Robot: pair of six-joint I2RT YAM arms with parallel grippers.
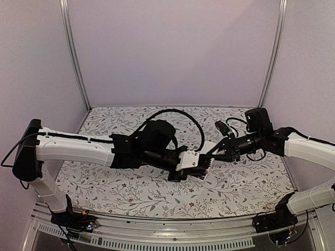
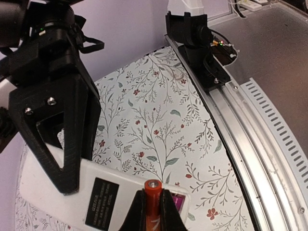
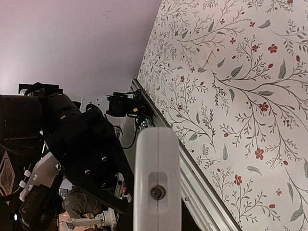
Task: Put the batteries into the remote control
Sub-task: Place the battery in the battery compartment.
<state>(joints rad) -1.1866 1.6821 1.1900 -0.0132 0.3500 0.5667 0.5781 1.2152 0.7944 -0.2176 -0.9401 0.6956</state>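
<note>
Between the fingertips of the left gripper (image 2: 153, 207), in its own wrist view, an orange battery (image 2: 153, 188) stands pinched by its sides, with one metal end poking clear. Just ahead lies the remote control (image 2: 127, 185), white back up and bearing a dark label (image 2: 102, 201). The right gripper (image 2: 67, 179) clamps it, one black finger lying across that back. The battery looks light, rigid and smooth, so I judge it likely to swivel or squirt out of a side pinch. A hold near mid-length, leaving the leading end free, suits seating it.

From the right wrist, the remote rises end-on at bottom centre, with the left arm (image 3: 82, 144) dark beside it. The right fingers themselves hardly show here. A thin hard plastic shell like this should resist bending but may pivot when pushed, so the grip belongs on its end, clear of the recess.

From above, both grippers meet over the middle of the floral table (image 1: 131, 188), held off it. The remote is mostly hidden between them. I see a second, purple battery in the remote's recess.
</note>
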